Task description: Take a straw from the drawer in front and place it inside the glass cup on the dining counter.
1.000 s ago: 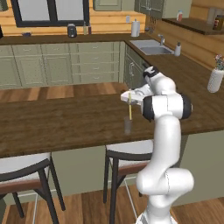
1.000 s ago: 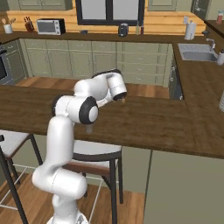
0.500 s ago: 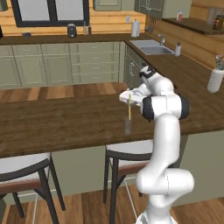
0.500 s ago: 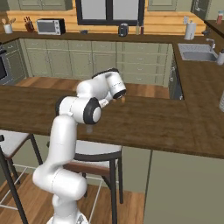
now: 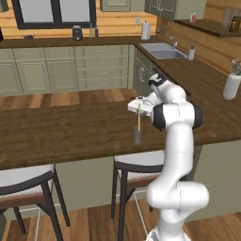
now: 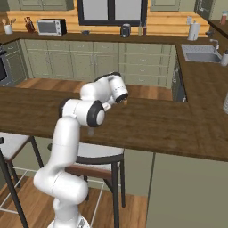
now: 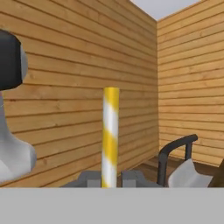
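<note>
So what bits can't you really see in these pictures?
- Whether the straw tip is already inside the cup: left base view, both too small.
- Cup in the right base view: mostly hidden behind the arm's elbow.
- Fingers in the hand view: cut off by the bottom edge, so the grip on the straw is barely visible.
- Vase: cut off by the right edge, right base view.

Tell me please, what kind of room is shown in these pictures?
It appears to be a home kitchen: a sink is set into the wooden worktop, sage-green cabinets line the wall, a microwave stands on the counter, and stools tuck under the dining counter.
</note>
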